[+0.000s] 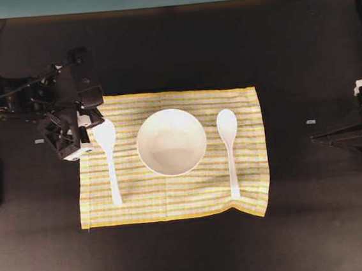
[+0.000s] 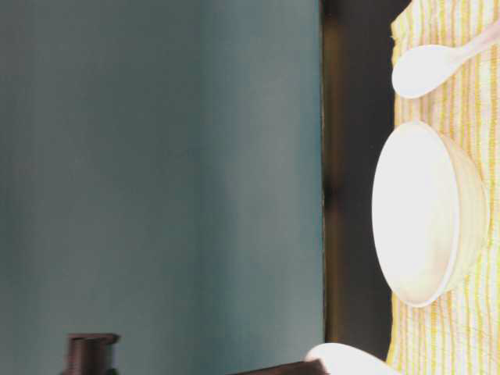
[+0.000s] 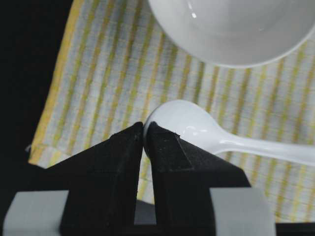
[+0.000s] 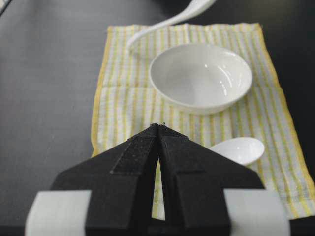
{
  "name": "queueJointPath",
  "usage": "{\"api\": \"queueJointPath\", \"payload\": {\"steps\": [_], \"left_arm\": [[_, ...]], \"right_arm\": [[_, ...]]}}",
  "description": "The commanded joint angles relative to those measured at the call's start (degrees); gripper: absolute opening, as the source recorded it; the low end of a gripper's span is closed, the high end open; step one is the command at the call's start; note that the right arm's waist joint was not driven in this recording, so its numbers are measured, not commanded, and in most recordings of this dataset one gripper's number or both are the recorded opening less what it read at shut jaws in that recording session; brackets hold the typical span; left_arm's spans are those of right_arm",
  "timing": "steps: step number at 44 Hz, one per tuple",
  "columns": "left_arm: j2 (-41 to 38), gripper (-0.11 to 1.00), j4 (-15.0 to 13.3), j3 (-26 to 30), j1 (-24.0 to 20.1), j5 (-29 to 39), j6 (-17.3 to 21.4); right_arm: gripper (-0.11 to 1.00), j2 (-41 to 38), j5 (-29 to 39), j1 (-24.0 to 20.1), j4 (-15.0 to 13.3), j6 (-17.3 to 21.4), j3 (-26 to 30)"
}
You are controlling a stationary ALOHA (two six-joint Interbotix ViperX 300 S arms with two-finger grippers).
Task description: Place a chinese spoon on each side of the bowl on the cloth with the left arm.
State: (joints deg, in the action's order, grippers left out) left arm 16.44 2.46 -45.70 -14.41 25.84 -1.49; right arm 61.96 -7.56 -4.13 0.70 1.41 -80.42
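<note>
Left gripper (image 3: 143, 129): jaws closed on the rim of the left spoon's scoop.
Left spoon (image 1: 108, 156): held by the left gripper, scoop raised above the cloth (image 1: 175, 203), left of the bowl (image 1: 171, 141).
Right spoon (image 1: 229, 150): on the cloth, right of the bowl.
Right gripper (image 4: 158, 129): closed, empty, well right of the cloth.
Handling: spoons look glossy, stiff, light, likely slippery and breakable; pinch across the handle.

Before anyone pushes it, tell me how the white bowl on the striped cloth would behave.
The bowl looks glossy and ceramic, so it is probably stiff, slippery to grip and breakable if dropped. It sits upright and wide on a narrower base, so a low push would more likely slide than tip it. Since the cloth is loose fabric, it may bunch or drag along, disturbing the spoons beside it.
</note>
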Motion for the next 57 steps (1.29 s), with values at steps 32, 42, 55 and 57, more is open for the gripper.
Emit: {"api": "queueJointPath", "payload": {"steps": [32,42,55,57], "left_arm": [[-13.0,0.05,0.2,-6.1,-3.8,-21.9,6.2],[-14.4,0.37,0.2,-6.9,-3.8,-26.5,6.3],[-8.9,0.87,0.2,-7.0,-3.6,-26.4,6.2],[-7.0,0.87,0.2,-6.9,-3.5,-26.1,6.2]], "right_arm": [[-0.01,-0.1,-0.7,0.0,0.1,-0.5,0.1],[-0.01,0.0,-0.7,0.0,0.1,-0.5,-0.1],[-0.01,-0.1,-0.6,-0.1,0.1,-0.5,-0.3],[-0.01,-0.1,-0.7,0.0,0.1,-0.5,-0.3]]}}
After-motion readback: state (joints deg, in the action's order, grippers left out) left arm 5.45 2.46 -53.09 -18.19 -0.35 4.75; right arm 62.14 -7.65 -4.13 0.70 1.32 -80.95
